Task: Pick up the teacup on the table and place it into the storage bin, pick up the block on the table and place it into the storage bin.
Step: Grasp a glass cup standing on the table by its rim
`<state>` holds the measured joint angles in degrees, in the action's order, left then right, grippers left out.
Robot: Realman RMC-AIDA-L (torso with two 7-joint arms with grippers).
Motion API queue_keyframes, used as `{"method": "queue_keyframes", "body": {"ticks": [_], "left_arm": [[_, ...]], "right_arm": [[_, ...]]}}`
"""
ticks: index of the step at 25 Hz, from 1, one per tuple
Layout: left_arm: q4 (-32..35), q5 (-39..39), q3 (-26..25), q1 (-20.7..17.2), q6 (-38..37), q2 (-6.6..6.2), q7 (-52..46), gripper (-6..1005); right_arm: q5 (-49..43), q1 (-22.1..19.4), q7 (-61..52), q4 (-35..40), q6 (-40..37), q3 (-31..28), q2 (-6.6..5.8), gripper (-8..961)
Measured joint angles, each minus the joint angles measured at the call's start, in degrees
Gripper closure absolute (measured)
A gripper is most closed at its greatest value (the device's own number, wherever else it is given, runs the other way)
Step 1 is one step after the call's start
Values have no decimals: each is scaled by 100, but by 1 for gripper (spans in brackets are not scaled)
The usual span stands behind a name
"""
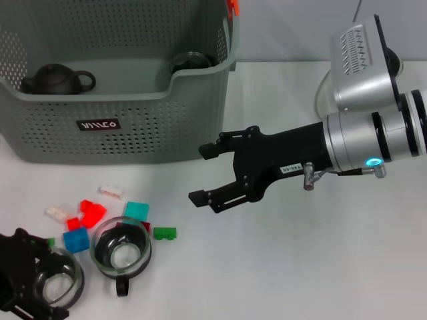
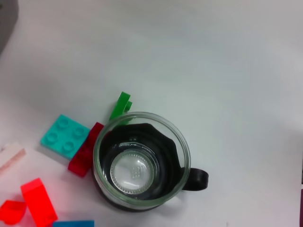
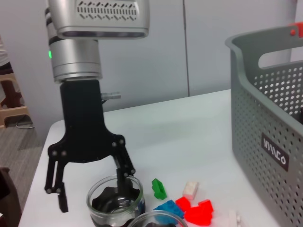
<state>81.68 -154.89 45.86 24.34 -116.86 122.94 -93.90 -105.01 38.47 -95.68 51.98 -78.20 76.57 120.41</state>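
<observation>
The teacup step is in hand, and the left gripper (image 1: 30, 283) is the one doing it. In the head view it sits at about 7 o'clock on the table (image 1: 300, 267), and the right wrist view shows it coming straight down with one finger (image 3: 124, 177) dipped inside a glass teacup (image 1: 57, 280) and the other finger outside the wall — spread around the rim, not yet pinched on the glass, as far as I can judge.

A second glass teacup (image 1: 121, 248) with a dark base and a black handle stands just beside it, toward 3 o'clock from the first, and fills the left wrist view. The blocks lie scattered around it: a green block (image 1: 165, 233) at its 3 o'clock, a teal block (image 1: 136, 211) at its 12, red blocks (image 1: 90, 213) and a blue block (image 1: 76, 240) at its 9 to 10.

The storage bin (image 1: 120, 127) stands at 11 o'clock and already holds a dark teapot (image 1: 57, 79) and another dark vessel (image 1: 190, 62) at the back.

The right gripper (image 1: 212, 175) hovers open and empty near the centre, fingers pointing toward 9 o'clock.

Next, I would say, the left fingers need to close on the cup wall, then lift clear — the neighbouring cup stands close — and carry toward 12 o'clock over the bin's near wall.
</observation>
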Motion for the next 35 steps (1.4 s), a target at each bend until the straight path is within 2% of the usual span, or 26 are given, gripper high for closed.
{"method": "queue_keyframes", "body": {"ticks": [4,9,15,35], "left_arm": [[157,-266,60,-53,-11,120,-104,220],[149,-325,373,-161,-10,154,-342,221],[-92,-338,586,-196,188,160,-475,223],[-708,-441,555,-53,493,79,-451,230]], "right_arm": [[0,3,19,-2,67,-2,2,23],[7,16,30,-40,194,-3,0,23],[8,53,54,-56,235,-2,0,23],[48,93,111,-56,471,-11,0,23]]}}
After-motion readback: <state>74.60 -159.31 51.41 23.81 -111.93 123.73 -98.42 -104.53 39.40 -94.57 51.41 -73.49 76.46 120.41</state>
